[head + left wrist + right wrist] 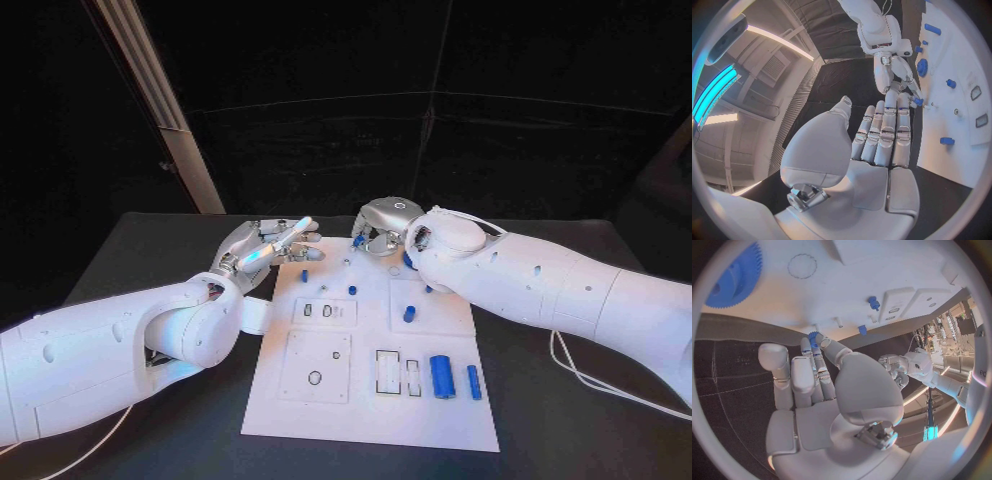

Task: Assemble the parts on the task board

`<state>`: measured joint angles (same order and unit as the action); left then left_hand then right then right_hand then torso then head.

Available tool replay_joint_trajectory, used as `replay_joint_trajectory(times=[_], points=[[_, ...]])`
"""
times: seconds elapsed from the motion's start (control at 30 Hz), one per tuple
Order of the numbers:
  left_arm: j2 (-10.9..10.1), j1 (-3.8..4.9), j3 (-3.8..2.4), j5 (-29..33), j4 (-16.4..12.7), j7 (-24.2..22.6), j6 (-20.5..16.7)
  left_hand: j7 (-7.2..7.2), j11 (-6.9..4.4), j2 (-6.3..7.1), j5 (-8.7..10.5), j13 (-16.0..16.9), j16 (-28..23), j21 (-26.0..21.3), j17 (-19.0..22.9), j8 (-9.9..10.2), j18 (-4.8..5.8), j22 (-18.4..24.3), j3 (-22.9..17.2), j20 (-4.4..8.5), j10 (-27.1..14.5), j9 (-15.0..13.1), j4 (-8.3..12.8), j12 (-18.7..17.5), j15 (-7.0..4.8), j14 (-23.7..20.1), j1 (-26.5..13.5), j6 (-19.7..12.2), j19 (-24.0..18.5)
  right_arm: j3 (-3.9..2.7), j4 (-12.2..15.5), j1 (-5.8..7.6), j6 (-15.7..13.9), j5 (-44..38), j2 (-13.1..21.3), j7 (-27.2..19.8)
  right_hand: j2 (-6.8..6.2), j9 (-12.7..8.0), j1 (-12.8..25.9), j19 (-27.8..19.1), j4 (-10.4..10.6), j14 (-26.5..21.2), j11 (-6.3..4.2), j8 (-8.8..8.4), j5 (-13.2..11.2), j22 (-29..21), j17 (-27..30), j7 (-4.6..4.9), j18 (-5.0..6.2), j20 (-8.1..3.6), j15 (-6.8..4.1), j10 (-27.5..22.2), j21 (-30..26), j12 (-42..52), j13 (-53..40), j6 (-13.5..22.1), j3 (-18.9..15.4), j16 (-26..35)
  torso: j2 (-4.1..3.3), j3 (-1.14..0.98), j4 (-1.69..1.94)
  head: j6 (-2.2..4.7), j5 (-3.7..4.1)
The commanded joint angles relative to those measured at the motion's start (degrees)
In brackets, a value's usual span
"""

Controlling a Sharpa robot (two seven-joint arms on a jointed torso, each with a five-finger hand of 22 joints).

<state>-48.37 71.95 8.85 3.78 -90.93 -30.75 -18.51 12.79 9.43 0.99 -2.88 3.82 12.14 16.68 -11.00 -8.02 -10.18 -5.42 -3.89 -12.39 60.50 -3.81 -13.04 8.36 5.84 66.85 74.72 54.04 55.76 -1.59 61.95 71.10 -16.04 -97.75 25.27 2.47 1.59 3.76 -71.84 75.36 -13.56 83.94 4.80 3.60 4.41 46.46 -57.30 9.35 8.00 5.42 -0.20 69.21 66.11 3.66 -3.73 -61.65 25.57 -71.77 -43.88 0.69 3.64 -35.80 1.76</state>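
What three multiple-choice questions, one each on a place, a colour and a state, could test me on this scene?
1. Where do the two blue cylinders lie?
A. On the task board's near right part
B. On the bare table
C. In the left hand

2. What colour is the task board?
A. Red
B. White
C. Green

3. Which hand holds a part?
A. Left
B. Right
C. Neither

Answers:
1 A: the blue cylinders lie side by side on the task board, beside its rectangular slots.
2 B: the board is white on the black table.
3 B: the right hand pinches a small blue part at its fingertips; the left hand has straight, bare fingers.
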Motion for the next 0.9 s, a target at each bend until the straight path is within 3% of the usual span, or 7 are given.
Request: replay_joint_trajectory(times=[0.03,0.3,0.9], points=[[0.10,0.15,-0.04,-0.31,-0.10,-0.07,0.85,0.19,0.00,-0.54,-0.12,-0.07,-0.21,-0.35,-0.09,0.38,-0.34,0.04,0.35,-0.07,-0.24,0.06,0.08,-0.26,0.29,-0.02,-0.04,-0.18,0.30,-0.05,-0.18,0.15,1.46,0.16,-0.36,-0.63,-0.09,0.10,0.36,-0.05,-0.02,1.06,0.15,0.12,-0.18,0.06,-0.01,-0.07,-0.39,0.13,-0.03,0.02,0.37,-0.15,0.06,-0.15,0.29,-0.26,-0.03,-0.01,-0.02,-0.19,0.05],[0.14,0.20,-0.04,-0.31,-0.05,-0.04,0.91,0.19,0.00,-0.54,-0.12,-0.07,-0.21,-0.35,-0.09,0.38,-0.34,0.04,0.35,-0.07,-0.24,0.06,0.08,-0.26,0.29,-0.02,-0.04,-0.18,0.30,-0.04,-0.55,0.15,3.11,0.17,-0.87,-0.59,-0.30,0.09,0.49,-0.09,0.13,1.06,0.18,0.11,-0.30,0.11,-0.01,-0.04,-0.39,0.15,-0.01,-0.04,0.44,-0.14,0.05,-0.11,0.38,-0.30,-0.09,0.03,0.03,-0.26,0.03],[0.26,0.34,-0.04,-0.31,0.00,-0.06,1.27,0.19,0.00,-0.54,-0.12,-0.07,-0.21,-0.35,-0.09,0.38,-0.34,0.04,0.35,-0.07,-0.24,0.06,0.08,-0.26,0.29,-0.02,-0.04,-0.18,0.30,-0.02,-3.40,0.15,3.72,-0.53,-3.13,-0.67,-0.94,0.01,0.81,-0.35,0.80,0.92,0.39,-0.03,-0.57,0.18,0.38,0.18,-0.40,0.30,0.15,-0.76,0.63,-0.21,0.10,0.56,0.89,-0.20,-0.16,0.05,0.02,-0.26,0.06]])
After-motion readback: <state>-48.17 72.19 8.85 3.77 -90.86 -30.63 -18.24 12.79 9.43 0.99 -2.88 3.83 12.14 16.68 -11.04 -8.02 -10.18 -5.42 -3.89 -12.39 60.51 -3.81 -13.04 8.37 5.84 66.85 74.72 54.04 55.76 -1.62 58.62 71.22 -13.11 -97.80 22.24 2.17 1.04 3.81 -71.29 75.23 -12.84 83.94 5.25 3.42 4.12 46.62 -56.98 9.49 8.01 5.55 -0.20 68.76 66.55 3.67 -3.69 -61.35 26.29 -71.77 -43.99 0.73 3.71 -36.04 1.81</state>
